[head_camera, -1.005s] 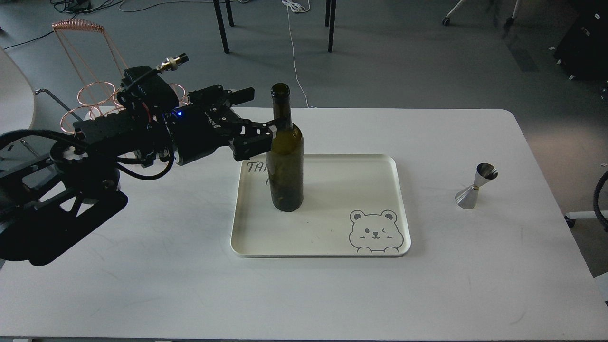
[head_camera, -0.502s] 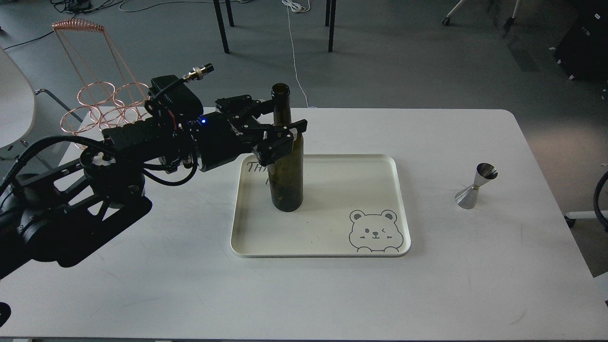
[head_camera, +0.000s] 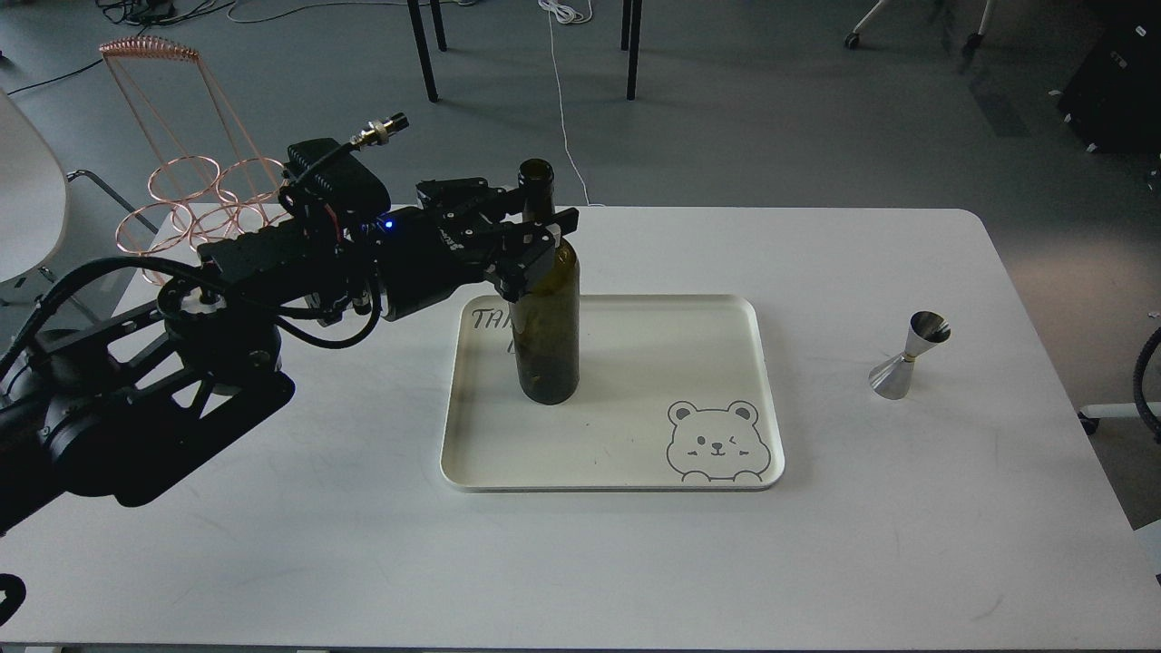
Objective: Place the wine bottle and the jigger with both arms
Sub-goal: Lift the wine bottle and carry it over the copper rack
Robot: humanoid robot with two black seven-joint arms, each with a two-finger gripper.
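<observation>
The wine bottle [head_camera: 547, 336] stands upright on the left part of a cream tray [head_camera: 653, 363] with a bear drawing. My left gripper [head_camera: 537, 216] reaches in from the left, and its two fingers are closed around the bottle's neck just above the shoulder. The jigger [head_camera: 907, 358] stands upright on the white table, well to the right of the tray, with its wider end down. Nothing touches the jigger. My right gripper is out of view; only a black cable [head_camera: 1145, 381] shows at the right edge.
The white table [head_camera: 363, 544] carries the tray, the jigger and a copper wire rack. The rack [head_camera: 190, 199] stands on the table's far left corner. Chair legs and cables lie on the floor behind.
My left gripper moved right from beside the bottle until its fingers straddled the neck, then the fingers closed on it. The bottle and the jigger have not moved.
</observation>
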